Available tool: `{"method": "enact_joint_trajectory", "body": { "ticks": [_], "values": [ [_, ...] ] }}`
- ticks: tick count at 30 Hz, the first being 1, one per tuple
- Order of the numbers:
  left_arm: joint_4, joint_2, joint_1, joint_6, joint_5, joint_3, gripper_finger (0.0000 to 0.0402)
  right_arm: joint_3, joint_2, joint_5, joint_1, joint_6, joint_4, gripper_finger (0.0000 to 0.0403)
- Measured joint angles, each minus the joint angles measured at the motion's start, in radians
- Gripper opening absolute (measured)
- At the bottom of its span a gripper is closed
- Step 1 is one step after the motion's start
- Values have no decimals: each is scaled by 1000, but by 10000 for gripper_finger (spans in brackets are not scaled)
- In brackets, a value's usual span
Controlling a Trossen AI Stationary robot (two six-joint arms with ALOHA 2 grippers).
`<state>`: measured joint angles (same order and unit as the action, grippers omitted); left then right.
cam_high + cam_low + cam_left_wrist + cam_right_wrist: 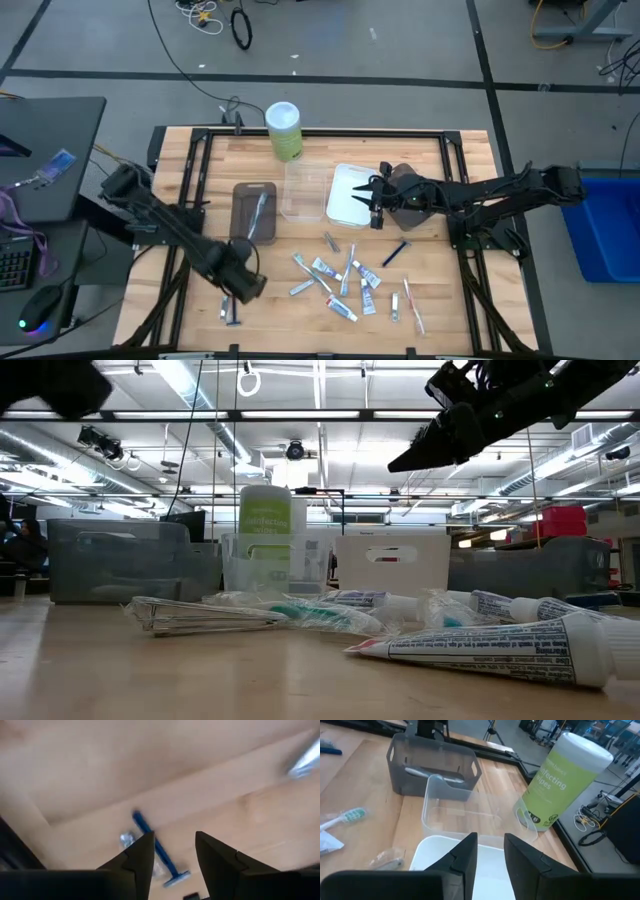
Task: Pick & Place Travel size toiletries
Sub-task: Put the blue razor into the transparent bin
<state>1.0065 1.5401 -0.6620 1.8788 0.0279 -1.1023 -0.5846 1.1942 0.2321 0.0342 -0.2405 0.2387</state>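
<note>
Several travel toiletries (340, 280) lie loose on the wooden table's near middle: small toothpaste tubes (500, 650), toothbrushes (410, 305), wrapped pieces and a dark blue stick (395, 252). A blue razor (155, 847) lies apart at the near left (230, 310). My left gripper (172, 852) is open well above the table near it (240, 283), touching nothing. My right gripper (490, 852) is open and empty over the white tray (345, 192), held high (440, 445). One slim item (258, 212) lies in the grey tray (255, 210).
A clear tray (305, 190) stands between the grey and white trays. A tall green bottle with a white cap (283, 130) stands at the far edge behind them. Black frame rails (180, 200) run along the table's sides. Bare wood lies at the near left corner.
</note>
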Motion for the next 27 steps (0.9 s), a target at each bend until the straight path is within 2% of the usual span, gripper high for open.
{"method": "enact_joint_trajectory", "body": {
  "ticks": [3,6,10,15,27],
  "values": [
    [9,65,-5,75,135,0,158,0,0,0,0,0,5,112],
    [-23,115,-2,117,200,1,161,0,0,0,0,-7,22,117],
    [-104,158,-2,118,170,1,161,0,0,0,0,-17,56,125],
    [-103,194,-3,127,169,10,161,0,0,0,0,-54,119,133],
    [-299,187,-37,164,142,172,159,0,0,0,0,-64,143,124]
  ]
}}
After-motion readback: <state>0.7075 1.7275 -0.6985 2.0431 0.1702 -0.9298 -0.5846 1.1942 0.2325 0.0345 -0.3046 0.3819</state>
